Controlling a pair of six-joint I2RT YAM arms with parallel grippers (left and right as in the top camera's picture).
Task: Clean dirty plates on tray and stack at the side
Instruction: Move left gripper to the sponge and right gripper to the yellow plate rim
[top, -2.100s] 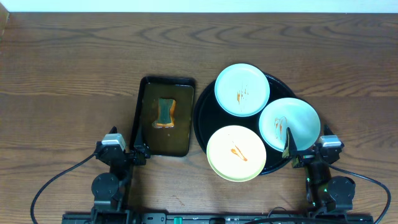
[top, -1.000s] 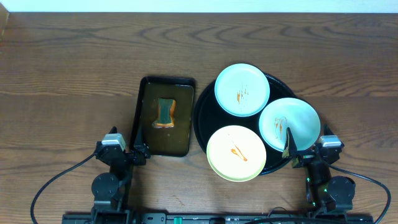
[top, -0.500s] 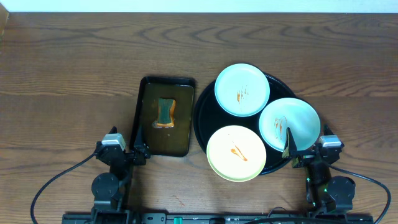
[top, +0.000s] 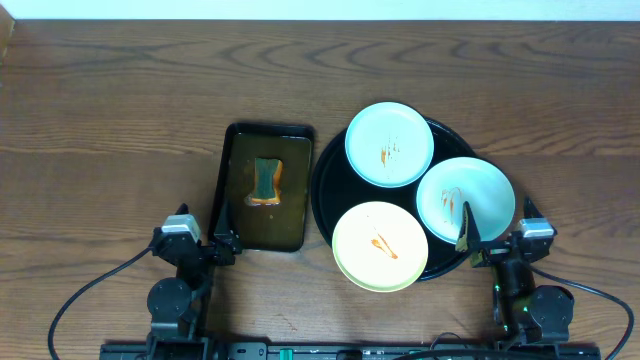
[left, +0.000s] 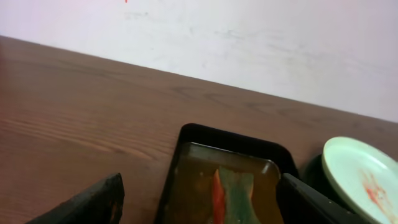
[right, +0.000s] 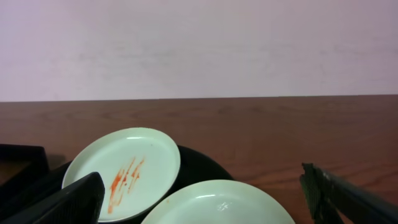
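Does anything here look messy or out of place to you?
Nothing looks spilled or broken. The yellow plate, the far mint plate and the right mint plate all carry orange-brown smears and poke past the round tray rim. The sponge lies in brownish liquid in the rectangular tray.

— What sits left of centre in the overhead view?

— A small rectangular black tray (top: 268, 128) with rounded corners and a raised rim, its long sides running up and down the frame.

— Anything in it?

— A green and yellow sponge (top: 265, 180), lying flat in the upper half and stained orange along its edges. A thin brownish liquid (top: 285, 225) covers the tray floor around it.

— And the left wrist view?

— The same tray at lower centre, with the sponge inside. A pale, faintly scuffed wall (left: 249, 43) fills the top of the frame.
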